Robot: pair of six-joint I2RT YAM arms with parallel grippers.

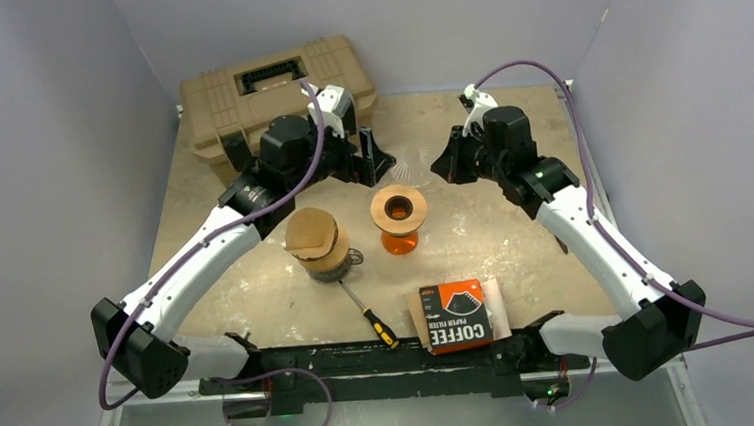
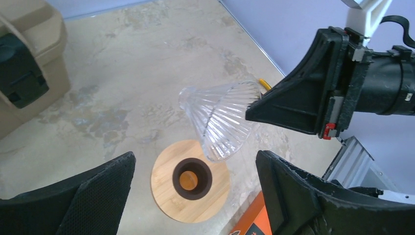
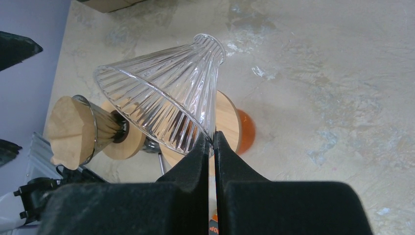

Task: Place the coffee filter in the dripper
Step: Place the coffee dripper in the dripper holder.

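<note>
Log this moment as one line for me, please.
right tool: shut on rim of clear ribbed glass cone dripper, aloft, tilted | left tool: open, empty | brown paper filter: not in that dripper

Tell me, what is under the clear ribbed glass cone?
A round wooden ring on an orange base. The clear ribbed glass cone, pinched by the right gripper, covers part of the ring's rim.

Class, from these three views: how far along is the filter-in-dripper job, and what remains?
Done: a brown filter sits in a second glass holder. In hand: the right gripper is shut on the rim of the glass dripper, lifted near the wooden ring stand; the left gripper is open, empty. Left: the held dripper has no filter in it yet.
</note>
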